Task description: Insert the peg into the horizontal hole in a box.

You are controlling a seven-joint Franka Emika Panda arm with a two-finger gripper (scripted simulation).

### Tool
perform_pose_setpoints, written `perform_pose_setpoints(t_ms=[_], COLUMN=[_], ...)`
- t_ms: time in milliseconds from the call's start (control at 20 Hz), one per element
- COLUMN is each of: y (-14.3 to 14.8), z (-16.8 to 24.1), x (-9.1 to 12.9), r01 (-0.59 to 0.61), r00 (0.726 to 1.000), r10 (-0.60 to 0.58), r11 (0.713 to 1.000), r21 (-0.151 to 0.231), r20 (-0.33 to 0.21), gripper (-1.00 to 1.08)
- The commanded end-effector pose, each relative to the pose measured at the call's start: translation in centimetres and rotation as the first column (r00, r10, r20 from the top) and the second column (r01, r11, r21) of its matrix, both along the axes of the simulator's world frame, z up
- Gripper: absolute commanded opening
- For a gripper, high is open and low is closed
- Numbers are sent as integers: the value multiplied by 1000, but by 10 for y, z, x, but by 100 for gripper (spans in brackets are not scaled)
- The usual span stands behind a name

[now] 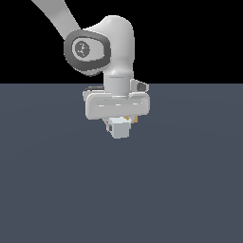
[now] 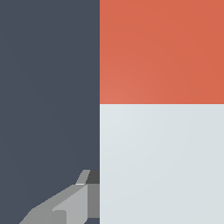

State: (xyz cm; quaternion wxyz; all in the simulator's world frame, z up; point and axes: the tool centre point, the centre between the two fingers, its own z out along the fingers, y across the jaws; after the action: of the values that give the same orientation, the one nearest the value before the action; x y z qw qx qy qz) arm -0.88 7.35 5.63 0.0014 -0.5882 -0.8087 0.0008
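Note:
The peg (image 2: 162, 109) fills much of the wrist view from very close, orange-red on one part and pale grey-white on the other. One grey finger (image 2: 70, 203) presses against its pale side; the other finger is hidden. In the exterior view my gripper (image 1: 120, 124) hangs low over the dark floor, shut on the peg (image 1: 120, 129), whose pale end faces the camera under the white hand. A bit of the tan box shows behind the peg there; the hole is out of view in both frames.
The dark blue-grey floor (image 1: 57, 190) spreads flat around the gripper. The white arm (image 1: 111, 52) rises from the hand toward the exterior view's upper left.

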Motion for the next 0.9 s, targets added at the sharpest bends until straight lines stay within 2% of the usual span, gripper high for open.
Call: perform_pose_setpoints(t_ms=[0,400,850], y=[16,46,50], z=[6,15,16], x=[10,29,33], r01=[25,70,77], r00=[1000,998,997], r10=[-25,-70,-77], r11=[1000,998,997], r21=[0,0,0], r20=[3,3,3], gripper=[-100,-100,-100])
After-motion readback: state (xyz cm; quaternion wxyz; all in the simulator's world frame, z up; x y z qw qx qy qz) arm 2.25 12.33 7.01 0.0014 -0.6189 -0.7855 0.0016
